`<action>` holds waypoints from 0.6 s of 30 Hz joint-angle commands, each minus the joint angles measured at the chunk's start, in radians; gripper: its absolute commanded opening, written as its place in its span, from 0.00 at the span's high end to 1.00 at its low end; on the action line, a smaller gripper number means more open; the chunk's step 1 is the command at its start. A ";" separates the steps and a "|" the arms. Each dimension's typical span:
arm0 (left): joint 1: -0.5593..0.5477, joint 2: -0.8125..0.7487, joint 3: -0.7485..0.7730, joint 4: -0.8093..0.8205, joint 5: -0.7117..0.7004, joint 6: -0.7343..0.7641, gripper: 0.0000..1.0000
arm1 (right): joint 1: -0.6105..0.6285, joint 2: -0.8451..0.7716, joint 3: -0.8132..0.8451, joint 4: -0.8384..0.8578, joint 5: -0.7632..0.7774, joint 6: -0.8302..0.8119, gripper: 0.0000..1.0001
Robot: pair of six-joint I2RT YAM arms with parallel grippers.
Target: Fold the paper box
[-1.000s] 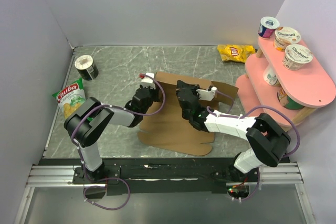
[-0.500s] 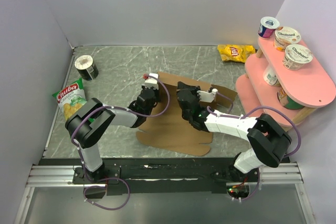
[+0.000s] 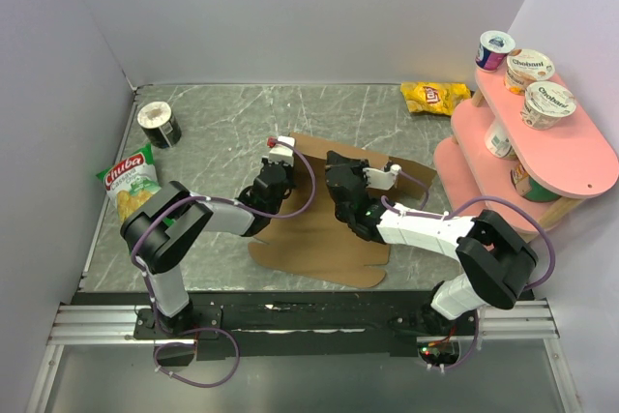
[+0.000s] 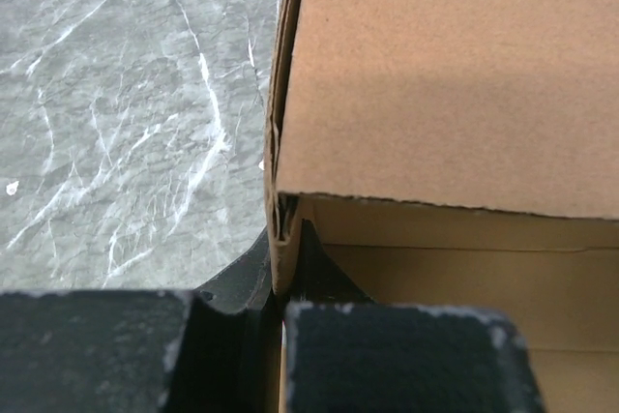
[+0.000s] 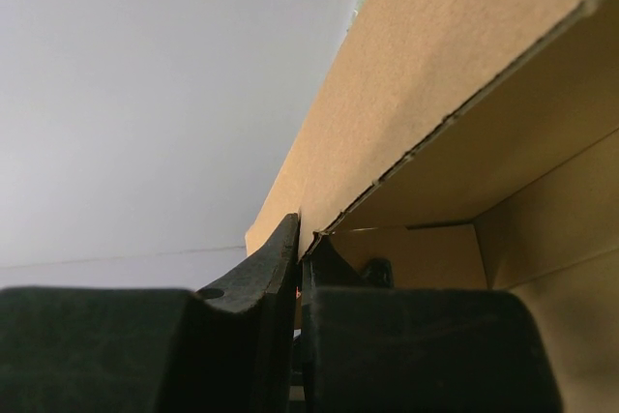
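The paper box (image 3: 324,244) lies in the middle of the top view. It is a flat brown cardboard sheet with its far side lifted into a wall. The left gripper (image 4: 280,289) pinches the left end of that wall tight. The right gripper (image 5: 300,250) pinches its edge too. I think they are standing a side up. Next comes a slow bend along the crease, with no tearing. The cardboard looks stiff, dull and rough on the grey marble table (image 3: 203,132).

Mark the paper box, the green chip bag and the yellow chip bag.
paper box (image 3: 319,249), top external view, on its flat near panel.
green chip bag (image 3: 131,181), top external view, middle of its printed front.
yellow chip bag (image 3: 435,97), top external view, middle of the bag.
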 commanded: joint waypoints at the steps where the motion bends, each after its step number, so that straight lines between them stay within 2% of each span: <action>1: 0.045 0.009 0.005 0.012 -0.176 0.095 0.99 | 0.013 -0.021 -0.009 -0.192 0.036 -0.057 0.94; 6: 0.044 0.020 -0.004 0.038 -0.222 0.133 0.99 | 0.013 -0.028 -0.009 -0.189 0.038 -0.067 0.94; 9: 0.044 0.009 -0.010 0.026 -0.177 0.129 0.98 | 0.014 -0.028 -0.013 -0.175 0.032 -0.074 0.90; 12: 0.044 -0.018 -0.015 -0.012 -0.126 0.068 0.83 | 0.016 -0.032 -0.018 -0.138 0.021 -0.102 0.82; 15: 0.044 -0.046 -0.021 -0.064 -0.090 0.009 0.63 | 0.016 -0.039 -0.020 -0.111 0.018 -0.134 0.75; 16: 0.044 -0.052 -0.022 -0.083 -0.072 0.000 0.53 | 0.016 -0.042 -0.019 -0.109 0.018 -0.134 0.73; 18: 0.044 -0.067 -0.024 -0.100 -0.063 -0.018 0.48 | 0.017 -0.044 -0.021 -0.103 0.010 -0.137 0.69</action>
